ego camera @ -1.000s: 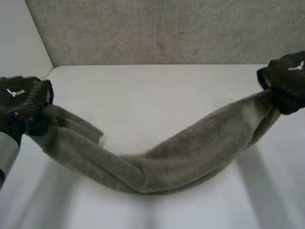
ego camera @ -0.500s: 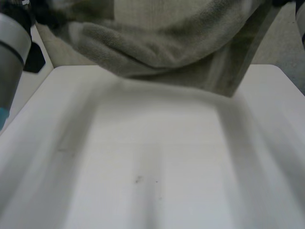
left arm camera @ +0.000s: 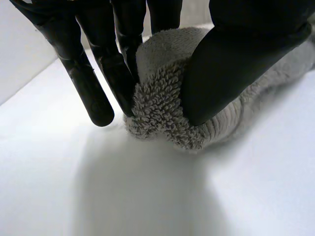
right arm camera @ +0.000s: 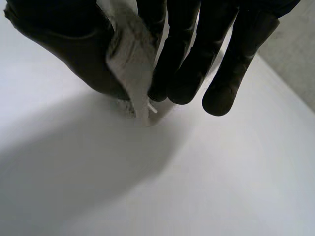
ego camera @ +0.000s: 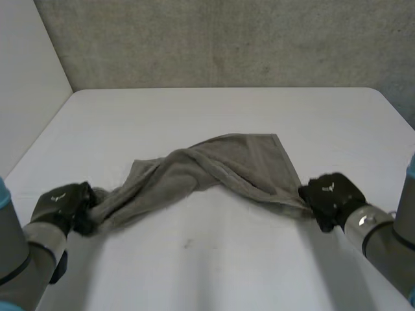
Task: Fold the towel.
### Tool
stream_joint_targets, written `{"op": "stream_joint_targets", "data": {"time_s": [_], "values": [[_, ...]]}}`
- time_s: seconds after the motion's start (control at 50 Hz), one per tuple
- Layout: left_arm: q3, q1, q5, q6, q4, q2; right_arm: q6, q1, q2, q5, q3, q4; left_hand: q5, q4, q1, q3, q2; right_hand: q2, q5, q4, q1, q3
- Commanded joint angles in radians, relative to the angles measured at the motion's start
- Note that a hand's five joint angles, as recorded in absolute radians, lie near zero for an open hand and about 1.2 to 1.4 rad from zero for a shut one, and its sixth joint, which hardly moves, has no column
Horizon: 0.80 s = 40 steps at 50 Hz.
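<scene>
The white table (ego camera: 214, 110) is carrying the grey towel (ego camera: 214, 165), which is lying twisted across its middle. We are pinching one bunched end with our left hand (ego camera: 61, 204) near the left edge, and the opposite corner with our right hand (ego camera: 331, 194).

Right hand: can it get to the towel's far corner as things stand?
Probably not as is. The right hand is pinching the towel at its near right end, so it would have to let go first. The far corner lies flat on bare table with nothing in the way.
</scene>
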Motion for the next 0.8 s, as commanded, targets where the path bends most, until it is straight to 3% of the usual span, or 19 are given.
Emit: {"op": "stream_joint_targets", "data": {"time_s": [0.02,0.06,0.12,0.16,0.18,0.2,0.22,0.24,0.26,0.44,0.48,0.6,0.8], "values": [[-0.12,0.029,0.003,0.129,-0.006,0.138,-0.03,-0.087,-0.03,-0.049,0.099,-0.048,0.194,0.177,0.201,0.179,0.179,0.064,0.056,0.057,0.048,0.06],[-0.137,0.029,0.003,0.145,-0.006,0.17,-0.032,-0.095,-0.041,-0.065,0.11,-0.048,0.186,0.169,0.193,0.171,0.17,0.064,0.056,0.057,0.048,0.06],[-0.163,0.029,0.003,0.163,-0.003,0.245,-0.032,-0.11,-0.063,-0.088,0.125,-0.048,-0.002,-0.019,0.005,-0.017,-0.018,0.064,0.056,0.057,0.048,0.06],[-0.171,0.028,0.003,0.166,0.0,0.31,-0.032,-0.116,-0.072,-0.092,0.127,-0.05,-0.472,-0.489,-0.465,-0.487,-0.487,0.064,0.056,0.057,0.048,0.06],[-0.171,0.028,0.003,0.166,0.0,0.31,-0.032,-0.116,-0.072,-0.092,0.127,-0.05,-0.475,-0.492,-0.467,-0.49,-0.49,0.064,0.056,0.057,0.048,0.06],[-0.169,0.028,0.003,0.168,0.006,0.328,-0.03,-0.118,-0.073,-0.092,0.125,-0.051,-0.733,-0.751,-0.726,-0.748,-0.749,0.064,0.056,0.057,0.048,0.06],[-0.169,0.028,0.003,0.168,0.006,0.328,-0.03,-0.118,-0.073,-0.092,0.125,-0.051,-0.736,-0.753,-0.729,-0.751,-0.751,0.064,0.056,0.057,0.048,0.06],[-0.163,0.022,0.003,0.168,0.009,0.337,-0.028,-0.116,-0.073,-0.094,0.124,-0.051,-0.939,-0.957,-0.932,-0.954,-0.955,0.064,0.056,0.057,0.048,0.06],[-0.151,0.016,0.003,0.166,0.011,0.339,-0.028,-0.116,-0.073,-0.094,0.122,-0.051,-0.999,-1.017,-0.992,-1.015,-1.015,0.064,0.056,0.057,0.048,0.06],[-0.024,-0.075,0.037,0.149,0.054,0.278,-0.03,-0.113,-0.073,-0.094,0.133,-0.061,-0.988,-1.006,-0.981,-1.003,-1.004,0.064,0.056,0.057,0.048,0.06],[0.059,-0.15,0.034,0.133,0.092,0.178,-0.032,-0.113,-0.073,-0.094,0.138,-0.073,-0.977,-0.994,-0.97,-0.992,-0.992,0.064,0.056,0.057,0.048,0.06],[0.209,-0.237,0.011,0.103,0.098,0.003,-0.032,-0.11,-0.07,-0.092,0.141,-0.081,-0.962,-0.979,-0.955,-0.977,-0.978,0.064,0.056,0.057,0.048,0.06],[0.582,-0.32,-0.202,0.08,0.02,-0.389,-0.032,-0.107,-0.064,-0.092,0.153,-0.088,-0.912,-0.93,-0.905,-0.927,-0.928,0.064,0.056,0.057,0.048,0.06]]}}
